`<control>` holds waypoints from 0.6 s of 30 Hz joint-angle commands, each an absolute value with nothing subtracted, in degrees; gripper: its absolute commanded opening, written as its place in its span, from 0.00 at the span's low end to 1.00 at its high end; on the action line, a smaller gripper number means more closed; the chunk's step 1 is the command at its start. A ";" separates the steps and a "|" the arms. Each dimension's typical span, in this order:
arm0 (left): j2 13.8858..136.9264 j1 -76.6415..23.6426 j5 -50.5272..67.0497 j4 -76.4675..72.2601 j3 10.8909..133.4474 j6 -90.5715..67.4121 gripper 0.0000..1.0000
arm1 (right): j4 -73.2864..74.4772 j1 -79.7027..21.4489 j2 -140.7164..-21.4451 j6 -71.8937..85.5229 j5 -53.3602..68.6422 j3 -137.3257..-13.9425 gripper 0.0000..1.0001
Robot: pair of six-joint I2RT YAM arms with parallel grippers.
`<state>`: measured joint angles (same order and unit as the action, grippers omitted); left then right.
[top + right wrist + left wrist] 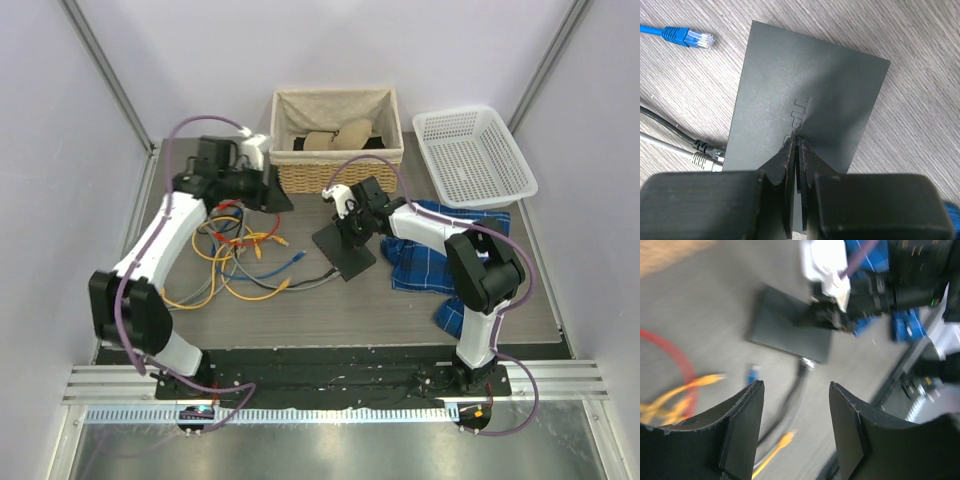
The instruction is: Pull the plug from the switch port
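Squarely on the table, a little in front of the wicker basket, the switch is seen pressed flat by the right gripper. Its fingers are drawn together, with nothing between them and their tips planted on the lid beside the raised lettering. Two plugs are seated in the sockets along the edge that faces the tangle of cables: a black plug and a grey plug just beside it. A loose blue plug lies apart from the box, unconnected. The left gripper is held above the table with its jaws spread apart and nothing between them. It is aimed toward the socket edge, where one plug boot can be made out in its blurred view. For a clean pull, it is judged that the fingers should be brought down around a plug's body rather than its lead. The latch tab should then be squeezed and the plug drawn straight out along the socket's line while the box is pinned. Which of the two plugs is meant cannot be told.
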<state>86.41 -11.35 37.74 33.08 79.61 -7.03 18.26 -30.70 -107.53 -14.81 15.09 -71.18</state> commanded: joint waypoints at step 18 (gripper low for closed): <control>119.26 -24.26 41.30 32.52 85.76 -8.61 0.49 | 27.42 -30.76 -95.98 -15.82 10.72 -64.52 0.01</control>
